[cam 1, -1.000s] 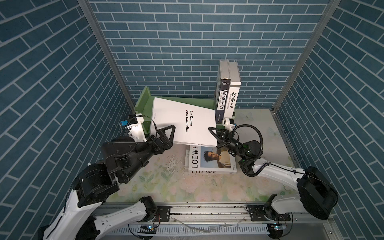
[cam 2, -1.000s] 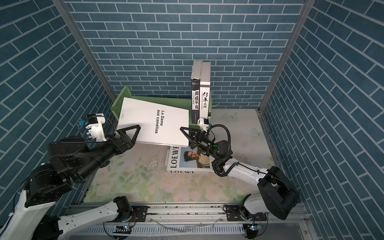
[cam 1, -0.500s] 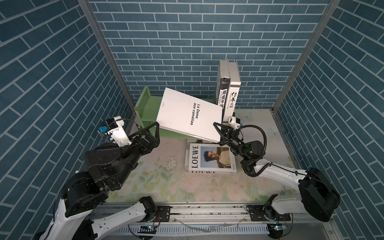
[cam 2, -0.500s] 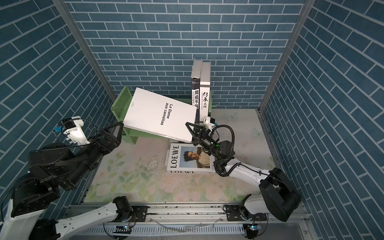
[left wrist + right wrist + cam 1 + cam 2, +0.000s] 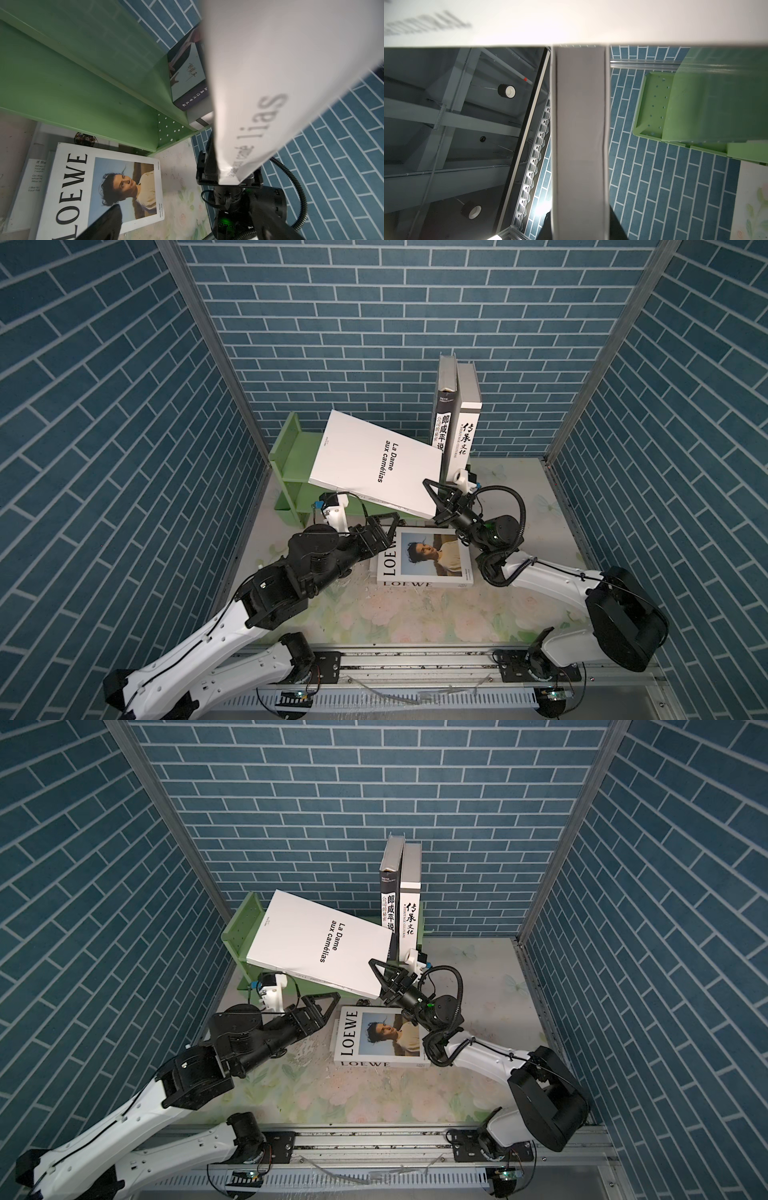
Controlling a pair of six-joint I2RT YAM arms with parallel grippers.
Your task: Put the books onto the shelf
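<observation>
My right gripper (image 5: 434, 500) (image 5: 380, 979) is shut on the lower right corner of the white book "La Dame aux camélias" (image 5: 374, 464) (image 5: 320, 944) and holds it tilted over the green shelf (image 5: 286, 448) (image 5: 239, 928). The right wrist view shows the white book's edge (image 5: 579, 135) between dark fingers (image 5: 616, 228). A dark book (image 5: 444, 423) and a grey-white book (image 5: 469, 423) stand upright at the shelf's right end. The LOEWE book (image 5: 424, 560) (image 5: 378, 1040) (image 5: 99, 187) lies flat on the table. My left gripper (image 5: 388, 531) (image 5: 328, 1011) is open and empty, under the white book, at the LOEWE book's left edge.
A thin white booklet (image 5: 35, 176) lies partly under the LOEWE book. A small dark object (image 5: 85, 138) sits between that book and the shelf. Blue brick walls (image 5: 124, 448) close in three sides. A metal rail (image 5: 415, 664) runs along the front.
The white book has tipped up steeper, with its left end higher. My left gripper drew away from the book's left edge, then came in beneath it beside the LOEWE book.
</observation>
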